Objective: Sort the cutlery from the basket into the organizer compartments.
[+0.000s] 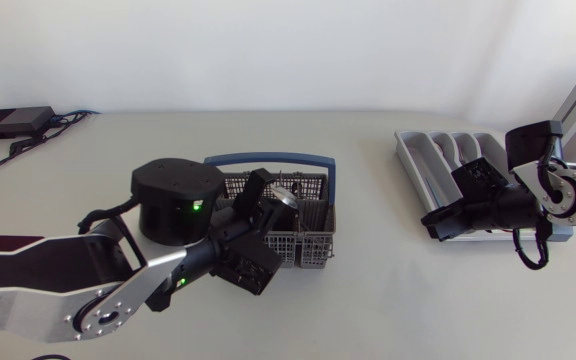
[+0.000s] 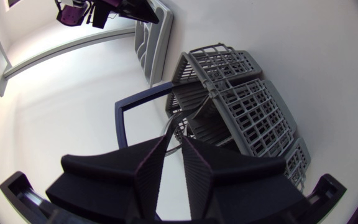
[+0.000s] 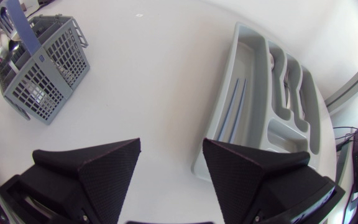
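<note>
Basket [image 1: 313,245] partly behind left claw [image 1: 271,203]

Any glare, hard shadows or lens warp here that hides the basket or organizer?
Head view: even light, a soft shadow beside the basket, no glare on the organizer. Left wrist view: fisheye bows the basket's grid; the left pincer hides its near side. Right wrist view: organizer walls curve, light is flat, the right pincer stands open and hides little.

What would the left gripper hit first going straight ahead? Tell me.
Most likely the cutlery standing in the basket, right ahead of the left gripper. Depth is unclear; the basket's rim could come first.
</note>
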